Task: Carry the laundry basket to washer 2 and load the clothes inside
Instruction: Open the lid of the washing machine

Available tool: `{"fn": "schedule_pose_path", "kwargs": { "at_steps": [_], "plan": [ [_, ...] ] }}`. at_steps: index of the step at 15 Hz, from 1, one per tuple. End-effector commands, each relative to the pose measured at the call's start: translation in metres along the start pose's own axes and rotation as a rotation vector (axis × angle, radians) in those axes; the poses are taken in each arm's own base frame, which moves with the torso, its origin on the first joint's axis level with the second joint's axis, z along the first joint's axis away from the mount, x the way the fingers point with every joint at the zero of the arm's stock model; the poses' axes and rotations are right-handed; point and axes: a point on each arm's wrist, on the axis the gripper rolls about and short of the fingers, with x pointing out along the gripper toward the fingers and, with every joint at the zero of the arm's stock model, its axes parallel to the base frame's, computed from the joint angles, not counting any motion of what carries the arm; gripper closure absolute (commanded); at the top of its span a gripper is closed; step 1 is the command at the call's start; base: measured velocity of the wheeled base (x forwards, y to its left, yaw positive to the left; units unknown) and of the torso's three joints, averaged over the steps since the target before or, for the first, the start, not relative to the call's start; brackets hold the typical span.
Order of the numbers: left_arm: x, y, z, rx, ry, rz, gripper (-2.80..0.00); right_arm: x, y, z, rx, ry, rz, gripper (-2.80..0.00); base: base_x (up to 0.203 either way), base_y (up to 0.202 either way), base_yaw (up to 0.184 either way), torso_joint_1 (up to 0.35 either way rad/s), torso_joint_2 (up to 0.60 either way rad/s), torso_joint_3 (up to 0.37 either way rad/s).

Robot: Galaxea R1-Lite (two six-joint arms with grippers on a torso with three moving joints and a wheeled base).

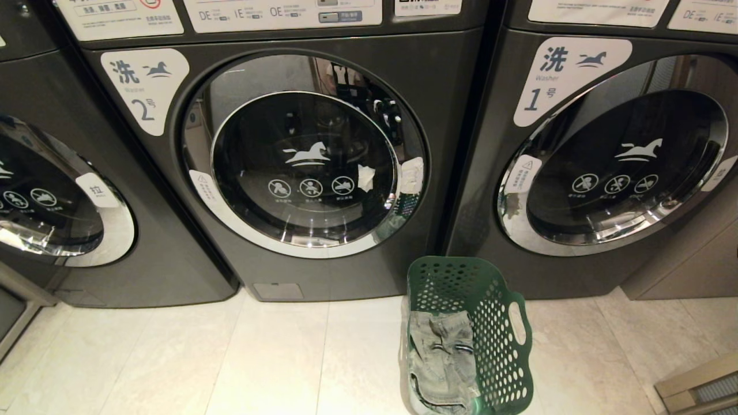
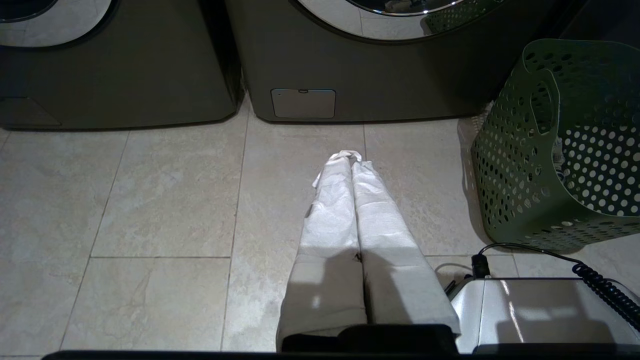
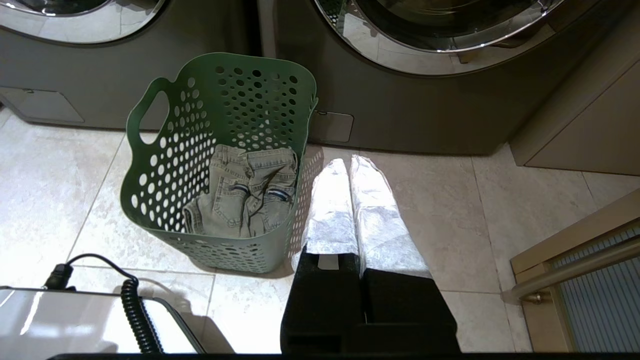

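Closed jaws above pale tiled floor (image 1: 288,357), dark washers (image 1: 305,155) behind.

The left gripper (image 2: 352,162) has two long, tapering fingers (image 2: 330,210) sheathed in white woven fabric, frayed at the tip, rising from a black block-shaped base. The right gripper (image 3: 345,167) has two like fingers wrapped in white, slightly shiny cloth (image 3: 375,220) above a taller black housing bearing a small pale label. A glossy silver-white body panel (image 2: 530,310) carries a black plug and coiled black cable (image 3: 132,310).
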Motion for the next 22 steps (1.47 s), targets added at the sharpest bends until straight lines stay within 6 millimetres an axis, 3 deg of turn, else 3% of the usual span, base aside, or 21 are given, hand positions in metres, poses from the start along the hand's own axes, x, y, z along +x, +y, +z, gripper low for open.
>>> {"fn": "schedule_pose_path", "kwargs": {
  "at_steps": [1, 22],
  "plan": [
    [0.0001, 0.0, 0.0, 0.001, 0.002, 0.001, 0.0, -0.0001, 0.0, 0.0003, 0.0, 0.0, 0.001, 0.0, 0.0, 0.0, 0.0, 0.0, 0.0, 0.0],
    [0.0001, 0.0, 0.0, -0.019, 0.002, 0.002, 0.0, -0.0001, 0.0, 0.0002, 0.0, -0.001, 0.001, 0.0, 0.0, 0.0, 0.0, 0.0, 0.0, 0.0]
  ]
}}
